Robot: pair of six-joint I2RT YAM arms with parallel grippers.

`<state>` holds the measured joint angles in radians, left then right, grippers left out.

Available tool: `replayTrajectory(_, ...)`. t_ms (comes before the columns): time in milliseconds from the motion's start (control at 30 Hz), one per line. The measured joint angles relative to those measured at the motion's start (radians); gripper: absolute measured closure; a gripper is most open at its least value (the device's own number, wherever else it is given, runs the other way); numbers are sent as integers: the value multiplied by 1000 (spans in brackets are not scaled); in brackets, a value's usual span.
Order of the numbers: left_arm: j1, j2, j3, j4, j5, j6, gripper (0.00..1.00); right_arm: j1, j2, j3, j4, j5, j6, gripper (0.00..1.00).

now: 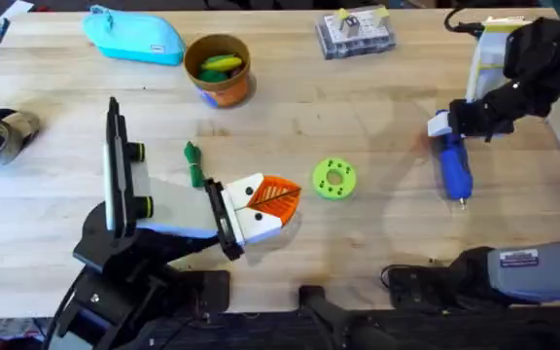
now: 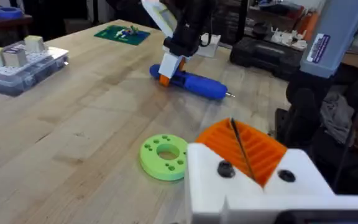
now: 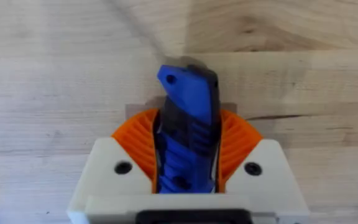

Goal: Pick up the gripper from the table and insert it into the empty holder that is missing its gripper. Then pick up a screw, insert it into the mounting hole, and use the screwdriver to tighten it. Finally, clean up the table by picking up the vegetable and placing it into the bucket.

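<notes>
Blue screwdriver (image 3: pixel 188 134) handle sits clamped between the right gripper's (image 3: pixel 188 146) orange ribbed pads (image 3: pixel 140 134), its body lying on the wooden table (image 1: pixel 377 224) at the right side in the overhead view, thin bit pointing toward the near edge. Left gripper (image 2: pixel 244 152) is held well above the table, its orange pads pressed together with nothing between them. Just beside it lies a lime-green disc (image 1: pixel 334 179). A slender dark-green vegetable (image 1: pixel 193 162) lies near the left arm, and the orange bucket (image 1: pixel 218 70) stands farther back beside a turquoise pouch (image 1: pixel 134 37).
</notes>
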<state>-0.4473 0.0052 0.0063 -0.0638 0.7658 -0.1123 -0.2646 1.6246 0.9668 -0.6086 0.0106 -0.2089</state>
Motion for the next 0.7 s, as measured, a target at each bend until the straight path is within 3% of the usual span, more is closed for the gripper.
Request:
replayTrajectory(233, 0, 0, 0, 0, 0, 0, 987, -1, 2, 0, 9, 0, -1, 735)
replayTrajectory(700, 0, 0, 0, 0, 0, 0, 987, -1, 1, 1, 6, -4, -1, 807)
